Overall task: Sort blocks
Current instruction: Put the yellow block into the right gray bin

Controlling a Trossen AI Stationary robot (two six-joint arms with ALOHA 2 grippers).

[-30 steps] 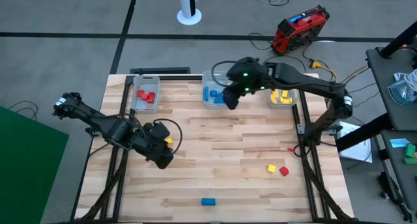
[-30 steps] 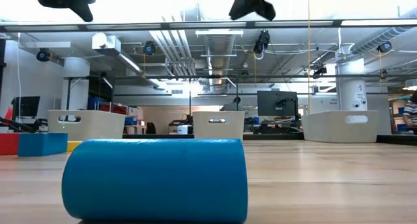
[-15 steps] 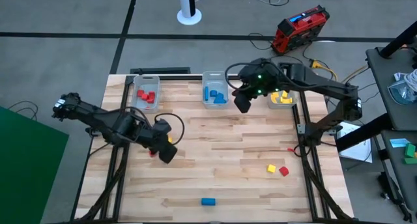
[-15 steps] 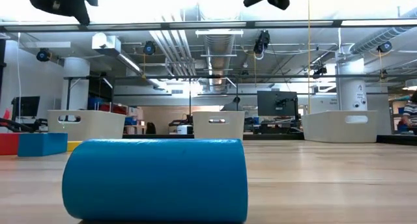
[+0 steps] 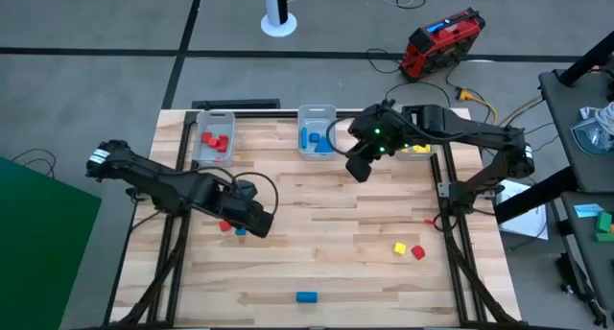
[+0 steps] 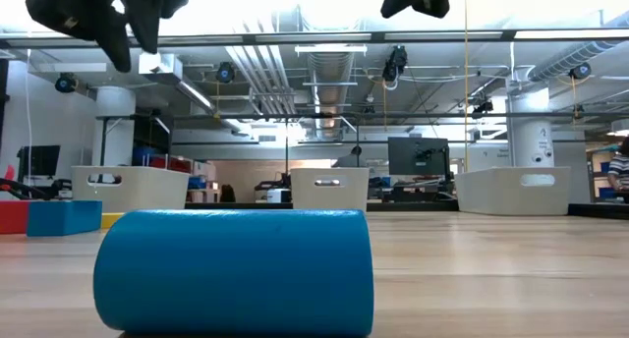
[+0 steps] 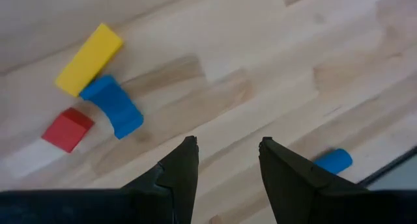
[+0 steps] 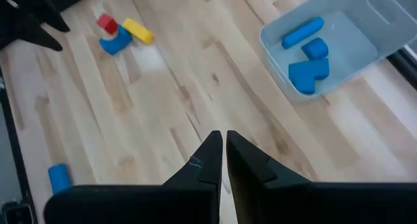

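the left gripper (image 7: 225,160) hangs over the left-middle of the table (image 5: 326,244) with its fingers apart and nothing between them. just beside it lie a yellow bar (image 7: 88,58), a curved blue block (image 7: 113,106) and a red cube (image 7: 67,129), the 3 close together. the right gripper (image 8: 223,150) is above the far middle, near the blue bin (image 8: 339,28), its fingers nearly touching and holding nothing. a blue cylinder (image 5: 306,296) lies near the front edge; a yellow cube (image 5: 399,247) and a second red cube (image 5: 417,252) sit toward the right.
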